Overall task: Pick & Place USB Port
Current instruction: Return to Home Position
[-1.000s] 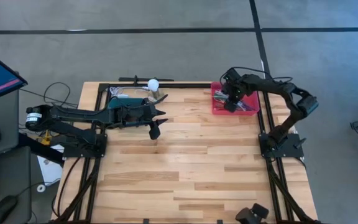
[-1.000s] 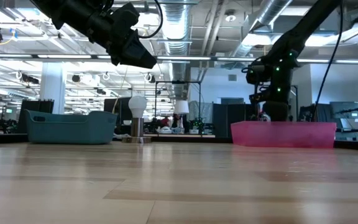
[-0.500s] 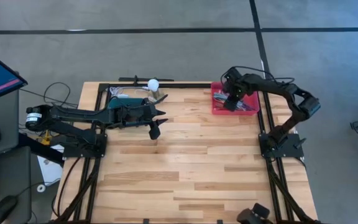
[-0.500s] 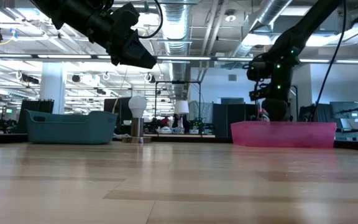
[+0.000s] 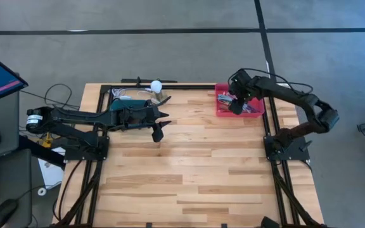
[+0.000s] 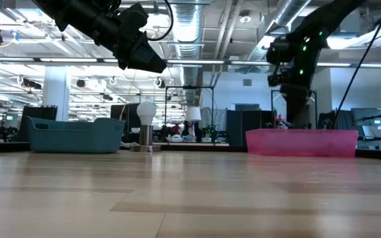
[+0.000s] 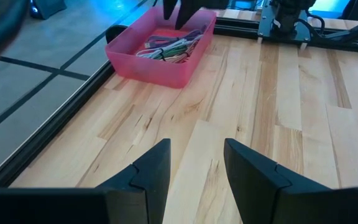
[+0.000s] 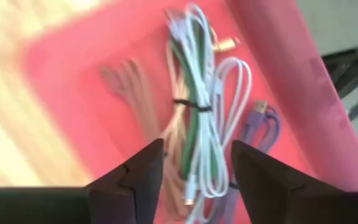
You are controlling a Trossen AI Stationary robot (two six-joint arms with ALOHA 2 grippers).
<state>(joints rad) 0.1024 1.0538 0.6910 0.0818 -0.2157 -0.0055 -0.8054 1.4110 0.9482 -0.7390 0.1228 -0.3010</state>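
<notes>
A pink tray (image 5: 221,113) at the table's far right holds a tied bundle of white, green and beige USB cables (image 8: 194,106) and a purple cable (image 8: 261,127), all lying on its floor. My right gripper (image 5: 234,105) hangs open above the tray with nothing between its fingers; the bundle lies below the gap (image 8: 194,158). The low view shows it above the tray's wall (image 6: 301,142). My left gripper (image 5: 161,125) waits open over the far left part of the table, above the bare wood (image 7: 196,155).
A teal bin (image 6: 75,135) stands at the far left edge, and a white bulb-shaped lamp (image 5: 156,85) stands beside it. Black frame rails run along the table's edges. The bare wooden top (image 5: 189,171) spreads over the middle and near half.
My right gripper has risen above the pink tray, and its arm's elbow has swung farther out past the table's right edge. The cables stay in the tray.
</notes>
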